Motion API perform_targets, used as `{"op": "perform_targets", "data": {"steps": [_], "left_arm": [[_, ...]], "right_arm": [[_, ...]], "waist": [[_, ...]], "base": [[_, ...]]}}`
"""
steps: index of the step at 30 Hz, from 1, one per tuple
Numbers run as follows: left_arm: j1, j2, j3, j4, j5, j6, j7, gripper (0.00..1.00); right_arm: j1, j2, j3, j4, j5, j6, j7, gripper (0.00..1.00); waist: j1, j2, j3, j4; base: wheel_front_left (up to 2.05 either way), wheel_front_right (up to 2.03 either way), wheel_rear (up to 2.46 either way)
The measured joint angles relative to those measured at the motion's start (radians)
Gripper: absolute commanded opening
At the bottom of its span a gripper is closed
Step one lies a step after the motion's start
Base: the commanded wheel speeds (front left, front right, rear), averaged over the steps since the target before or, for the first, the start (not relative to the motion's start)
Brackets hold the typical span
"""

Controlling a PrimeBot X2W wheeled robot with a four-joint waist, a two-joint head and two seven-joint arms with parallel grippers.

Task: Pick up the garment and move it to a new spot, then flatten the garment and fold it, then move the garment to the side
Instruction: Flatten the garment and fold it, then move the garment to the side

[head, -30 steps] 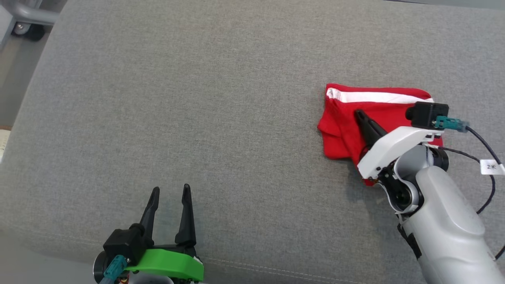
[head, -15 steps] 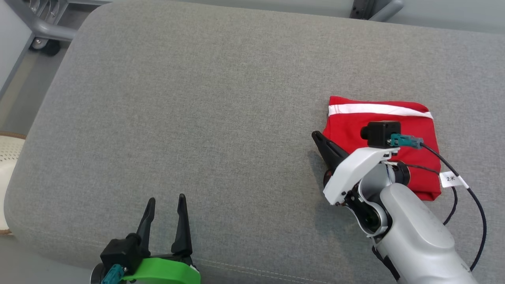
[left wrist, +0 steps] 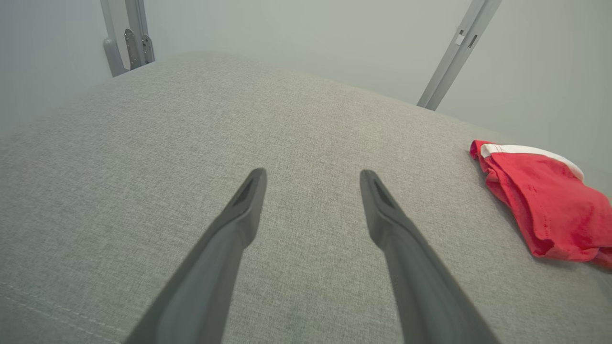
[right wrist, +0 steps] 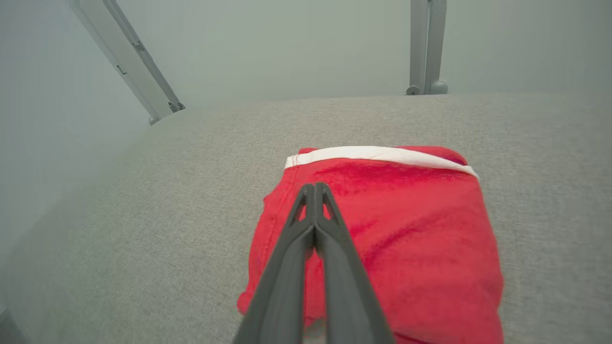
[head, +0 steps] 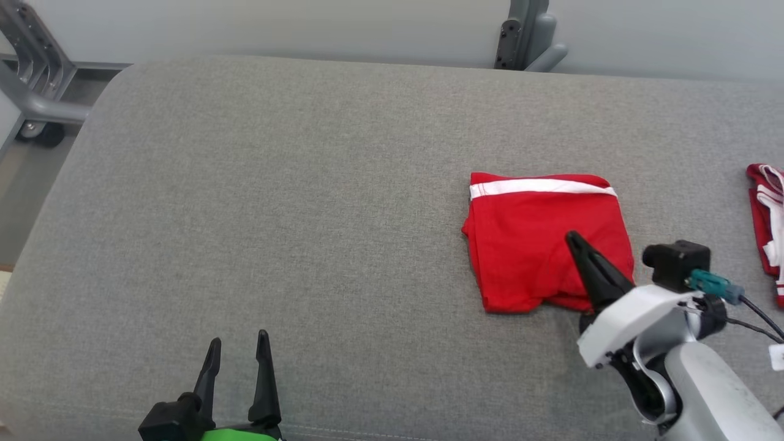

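Observation:
The folded red garment with a white band along its far edge lies flat on the grey cushion, right of centre. My right gripper is shut, its two fingers pressed together with nothing between them, and its tip is over the garment's near right part. The right wrist view has the shut right gripper over the red garment. My left gripper stands open and empty at the cushion's near edge, far left of the garment. In the left wrist view the left gripper is over bare cushion, the garment at the right.
Another red and white piece of cloth lies at the cushion's right edge. Grey metal frame posts stand behind the cushion, and a wheeled frame stands off its left end. A wide stretch of bare cushion separates the grippers.
The head camera has tilted up, bringing the cushion's far edge and wall into view. My right gripper went from the garment's left edge to over its near right part. The left gripper stays open.

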Motion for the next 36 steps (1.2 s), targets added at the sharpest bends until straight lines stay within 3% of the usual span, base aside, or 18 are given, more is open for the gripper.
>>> {"op": "perform_targets", "data": {"steps": [5, 6, 7, 9, 16, 25, 31, 36], "left_arm": [[0.018, -0.002, 0.016, -0.006, -0.002, 0.0, 0.0, 1.0], [0.02, -0.002, 0.019, -0.007, -0.002, 0.0, 0.0, 1.0], [0.022, -0.002, 0.021, -0.008, -0.002, -0.001, 0.0, 1.0], [0.029, -0.004, 0.027, -0.009, -0.002, -0.002, 0.0, 1.0], [0.061, -0.008, 0.079, -0.042, 0.047, -0.036, 0.0, 1.0], [0.076, -0.009, 0.117, -0.028, 0.093, -0.088, 0.0, 1.0], [0.068, -0.009, 0.123, -0.033, 0.095, -0.098, 0.0, 1.0], [0.017, -0.01, 0.099, -0.03, 0.096, -0.104, 0.0, 1.0]], "right_arm": [[0.107, -0.015, -0.112, -0.044, -0.087, 0.0, -0.061, 0.0], [0.127, -0.018, -0.132, -0.047, -0.121, 0.0, -0.077, 0.21], [0.145, -0.02, -0.155, -0.048, -0.145, 0.0, -0.094, 0.53], [0.18, -0.009, -0.204, -0.044, -0.172, 0.0, -0.132, 1.0], [0.254, 0.04, -0.348, 0.02, -0.315, 0.0, -0.242, 1.0], [0.272, 0.072, -0.395, 0.043, -0.385, 0.0, -0.248, 1.0], [0.192, 0.086, -0.38, 0.071, -0.269, 0.0, -0.24, 1.0], [-0.004, 0.049, -0.306, 0.098, -0.086, 0.0, 0.005, 1.0]], "waist": [[0.0, 0.0, -0.029, -0.032], [0.0, 0.0, -0.034, -0.038], [0.0, 0.0, -0.039, -0.043], [0.0, 0.0, -0.048, -0.054], [0.0, 0.0, -0.078, -0.095], [0.0, 0.0, -0.085, -0.11], [0.0, 0.0, -0.057, -0.105], [0.0, 0.0, -0.006, -0.102]], "base": [[0.0, 0.0, 0.0], [0.0, 0.0, 0.0], [0.0, 0.0, 0.0], [0.0, 0.0, 0.0], [0.0, 0.0, 0.0], [0.0, 0.0, 0.0], [0.0, 0.0, 0.0], [0.0, 0.0, 0.0]]}}
